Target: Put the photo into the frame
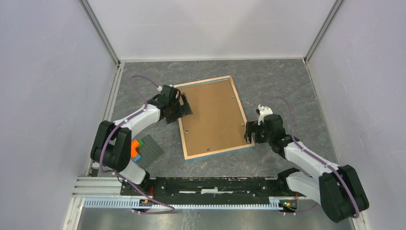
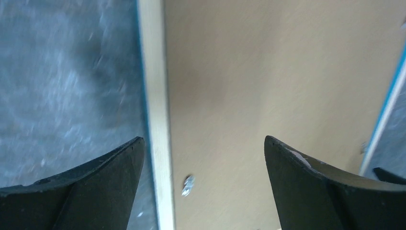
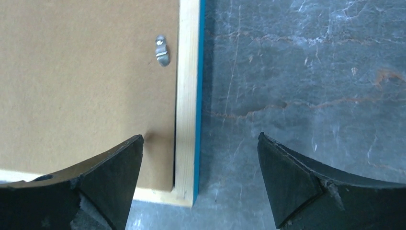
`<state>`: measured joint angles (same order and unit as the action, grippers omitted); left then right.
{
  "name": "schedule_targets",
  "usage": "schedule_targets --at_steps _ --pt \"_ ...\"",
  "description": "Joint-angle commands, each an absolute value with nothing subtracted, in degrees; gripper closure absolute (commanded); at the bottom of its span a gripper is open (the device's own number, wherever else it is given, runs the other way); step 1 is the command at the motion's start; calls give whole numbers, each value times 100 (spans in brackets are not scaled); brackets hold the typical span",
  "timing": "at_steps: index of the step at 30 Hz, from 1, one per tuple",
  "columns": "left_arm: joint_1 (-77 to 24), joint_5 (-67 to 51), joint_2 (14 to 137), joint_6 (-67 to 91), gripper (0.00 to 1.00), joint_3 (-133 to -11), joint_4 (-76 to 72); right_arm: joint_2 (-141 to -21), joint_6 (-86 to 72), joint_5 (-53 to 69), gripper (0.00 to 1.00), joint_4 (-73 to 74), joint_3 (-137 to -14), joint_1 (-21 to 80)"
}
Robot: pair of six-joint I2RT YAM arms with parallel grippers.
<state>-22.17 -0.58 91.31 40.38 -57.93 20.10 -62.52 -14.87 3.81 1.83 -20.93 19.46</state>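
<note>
The frame (image 1: 206, 85) lies back up on the table, light wood rim with a blue edge, the brown backing board (image 1: 213, 115) seated inside it. My left gripper (image 1: 184, 106) is open over the frame's left rail (image 2: 158, 120), a small metal tab (image 2: 188, 186) between its fingers. My right gripper (image 1: 249, 132) is open over the frame's near right corner (image 3: 187, 143); a metal tab (image 3: 162, 50) shows on the board there. The photo is not in view.
A grey baseplate (image 1: 151, 151) with orange and blue bricks (image 1: 137, 149) lies at the left near the left arm's base. White walls enclose the grey marbled table (image 1: 282, 86). The arms' mounting rail (image 1: 210, 184) runs along the near edge.
</note>
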Motion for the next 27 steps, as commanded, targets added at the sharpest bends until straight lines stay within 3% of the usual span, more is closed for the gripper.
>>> schedule_targets --at_steps 1,3,6,12,19,27 --pt "-2229 -295 8531 3979 0 -5085 2214 -5588 -1301 -316 6 1112 -2431 2601" --pt "-2227 -423 8419 4051 0 -4835 2169 -5436 -1414 -437 7 1312 -2544 2955" --pt "-2233 -594 8264 4141 0 -4493 1963 -5429 -1841 -22 22 1252 -2599 3225" --pt "-2239 -759 8076 4221 0 -4200 1784 -5884 -2695 673 36 277 -2520 4240" --pt "-2239 -895 8018 4230 0 -4060 1651 -6656 -2814 196 39 43 -2817 5157" --pt "-2238 -929 8016 4203 0 -4038 1634 -6944 -2954 -194 43 -194 -2761 5300"
